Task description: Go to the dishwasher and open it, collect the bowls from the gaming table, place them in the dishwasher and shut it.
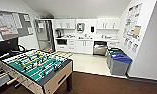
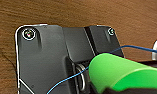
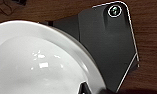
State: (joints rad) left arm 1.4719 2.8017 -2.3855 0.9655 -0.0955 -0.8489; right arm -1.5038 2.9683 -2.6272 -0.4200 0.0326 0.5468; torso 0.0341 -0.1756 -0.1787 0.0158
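While the robot faces the kitchen from the brown carpet (image 1: 99,85), the step in hand looks like the drive to the dishwasher. The foosball table (image 1: 36,66) stands close on the left claw's side. The blue-lidded bins (image 1: 119,62) wait on the right claw's side, further ahead. I would steer between them and keep well off the table's corner.

The dishwasher (image 1: 100,48) is well ahead of both claws, under the counter, and appears to hang open with a dark inside. It is best approached square to its front.

A white dish (image 3: 36,62) sits right by the right claw, and the green bowl (image 2: 119,75) right by the left claw. I cannot tell whether either claw is pinching its dish, so both arms are best kept level and the turns gentle.
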